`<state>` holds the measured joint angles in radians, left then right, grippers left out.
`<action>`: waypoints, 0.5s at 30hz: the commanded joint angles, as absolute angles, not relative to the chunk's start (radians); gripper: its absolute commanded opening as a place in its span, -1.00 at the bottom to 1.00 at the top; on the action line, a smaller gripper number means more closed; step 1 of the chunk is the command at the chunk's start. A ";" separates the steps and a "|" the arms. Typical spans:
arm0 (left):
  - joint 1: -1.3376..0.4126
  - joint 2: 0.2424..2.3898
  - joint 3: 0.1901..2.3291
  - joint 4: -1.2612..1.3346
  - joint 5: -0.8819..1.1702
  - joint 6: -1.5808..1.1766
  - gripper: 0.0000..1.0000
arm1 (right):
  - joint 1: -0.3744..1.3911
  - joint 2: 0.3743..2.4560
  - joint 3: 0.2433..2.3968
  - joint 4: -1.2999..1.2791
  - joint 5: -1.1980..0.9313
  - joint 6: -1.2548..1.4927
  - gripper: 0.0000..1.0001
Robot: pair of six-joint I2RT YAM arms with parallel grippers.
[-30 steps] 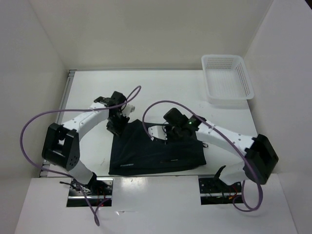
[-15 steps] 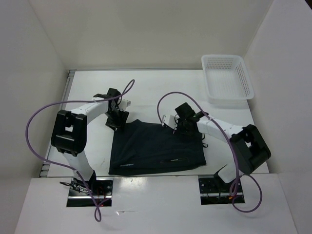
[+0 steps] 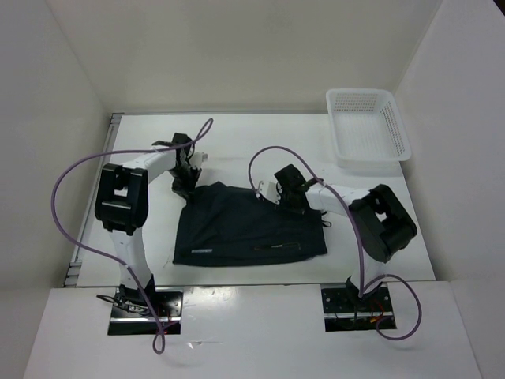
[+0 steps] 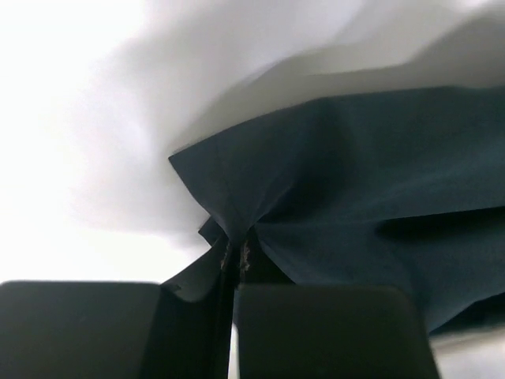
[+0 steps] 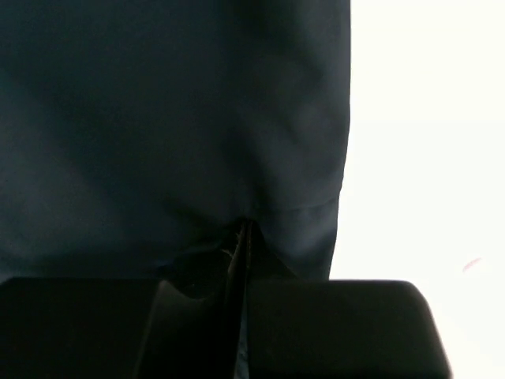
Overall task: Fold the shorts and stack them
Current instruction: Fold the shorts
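Observation:
The dark navy shorts point(image 3: 248, 229) lie on the white table, with their far edge raised and pulled toward the back. My left gripper point(image 3: 188, 181) is shut on the far left corner of the shorts point(image 4: 316, 181), the cloth pinched between its fingers. My right gripper point(image 3: 282, 197) is shut on the far right edge of the shorts point(image 5: 181, 118), the fabric gathered into its jaws. The near edge of the shorts rests flat on the table.
A white mesh basket point(image 3: 368, 126) stands at the back right corner of the table point(image 3: 237, 142). Purple cables loop over both arms. White walls close in the table on the left, back and right.
Both grippers have moved toward the back of the table, dragging the far edge of the shorts with them. The shorts have shifted away from the near edge.

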<state>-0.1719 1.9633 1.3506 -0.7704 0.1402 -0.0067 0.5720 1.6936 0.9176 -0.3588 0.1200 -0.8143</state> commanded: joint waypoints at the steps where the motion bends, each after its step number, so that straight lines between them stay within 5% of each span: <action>1: -0.081 2.060 1.515 -0.632 0.026 0.000 -1.00 | 0.542 1.784 1.032 -0.187 0.185 -0.782 -0.97; 6: -0.034 2.205 1.849 -0.656 -0.008 0.000 -0.96 | 0.509 1.942 1.287 -0.198 0.213 -0.718 -0.95; 8: -0.034 2.232 1.905 -0.698 -0.008 0.000 -0.47 | 0.499 2.026 1.440 -0.233 0.222 -0.681 -0.61; 9: -0.034 2.232 1.914 -0.698 0.001 0.000 -0.29 | 0.499 2.046 1.486 -0.254 0.222 -0.664 -0.15; 10: -0.034 2.232 1.902 -0.698 0.002 0.000 -0.17 | 0.499 2.074 1.568 -0.267 0.222 -0.649 0.01; 12: -0.034 2.180 1.864 -0.698 0.002 0.000 0.07 | 0.488 2.074 1.630 -0.287 0.222 -0.611 0.26; 15: -0.021 2.085 1.781 -0.666 -0.014 0.000 0.23 | 0.479 2.050 1.725 -0.365 0.152 -0.577 0.36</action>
